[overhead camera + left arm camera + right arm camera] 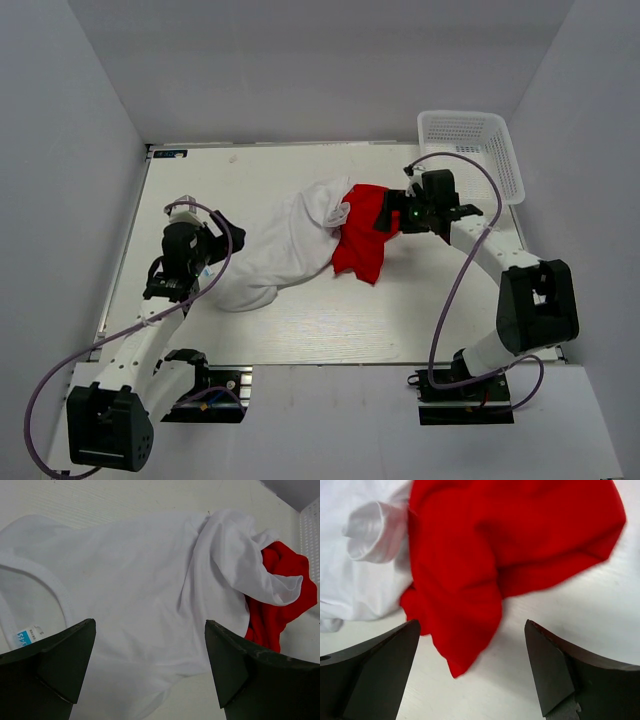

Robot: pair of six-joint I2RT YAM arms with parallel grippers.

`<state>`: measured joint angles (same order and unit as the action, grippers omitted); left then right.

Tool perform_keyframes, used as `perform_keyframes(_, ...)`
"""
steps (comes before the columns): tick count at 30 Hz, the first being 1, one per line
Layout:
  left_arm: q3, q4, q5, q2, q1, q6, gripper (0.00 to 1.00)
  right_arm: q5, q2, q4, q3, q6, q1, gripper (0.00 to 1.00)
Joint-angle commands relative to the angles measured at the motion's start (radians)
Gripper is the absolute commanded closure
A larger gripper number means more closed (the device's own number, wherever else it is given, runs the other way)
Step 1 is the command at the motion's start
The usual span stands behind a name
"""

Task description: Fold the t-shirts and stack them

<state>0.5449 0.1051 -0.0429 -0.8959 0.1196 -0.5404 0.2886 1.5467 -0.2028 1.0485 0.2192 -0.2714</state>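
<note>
While the two shirts lay bunched together at the middle of the pale table (300, 330), nothing had been folded. The crumpled plain white cotton t-shirt (285, 250) stretched diagonally from near-left to far-right, its far end overlapping the rumpled bright red t-shirt (362, 235) beside it. The left gripper (150, 625) stood released and empty at the white shirt's collar end, and the right gripper (470, 625), likewise spread and holding nothing, faced the red shirt's right edge and was plainly the nearer arm to it. The white plastic lattice basket (510, 165) at the far right showed nothing inside.
</note>
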Motion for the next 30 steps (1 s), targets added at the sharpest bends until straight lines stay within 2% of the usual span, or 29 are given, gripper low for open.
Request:
perform_keyframes(1,0.007,0.002,-0.026,-0.015,-0.001,-0.006,0.00,-0.153,-0.105,0.000,-0.050,-0.018,-0.014,0.10)
perform_keyframes(8,0.007,-0.019,-0.057,-0.035,-0.001,0.003,0.00,-0.264,-0.060,-0.020,-0.042,-0.033,-0.055,0.10)
perform_keyframes(13,0.007,-0.019,-0.068,-0.055,-0.001,0.013,0.00,-0.207,0.081,0.023,0.056,-0.052,-0.086,0.10)
perform_keyframes(20,0.007,-0.019,-0.058,-0.055,-0.001,0.013,0.00,-0.215,0.301,0.066,0.171,-0.034,-0.117,0.10)
perform_keyframes(21,0.007,-0.019,-0.058,-0.055,-0.001,0.013,0.00,-0.223,0.329,0.063,0.179,-0.027,-0.118,0.14)
perform_keyframes(24,0.007,-0.019,-0.058,-0.055,-0.001,0.013,0.00,-0.229,0.363,0.075,0.183,-0.008,-0.126,0.51)
perform_keyframes(25,0.007,-0.019,-0.058,-0.055,-0.001,0.013,0.00,-0.232,0.366,0.075,0.180,-0.006,-0.130,0.78)
perform_keyframes(27,0.016,-0.010,-0.048,-0.055,-0.001,0.022,0.00,-0.230,0.348,0.079,0.163,0.002,-0.127,1.00)
perform_keyframes(30,0.016,-0.001,-0.048,-0.055,-0.001,0.022,0.00,-0.230,0.247,0.086,0.137,-0.004,-0.129,1.00)
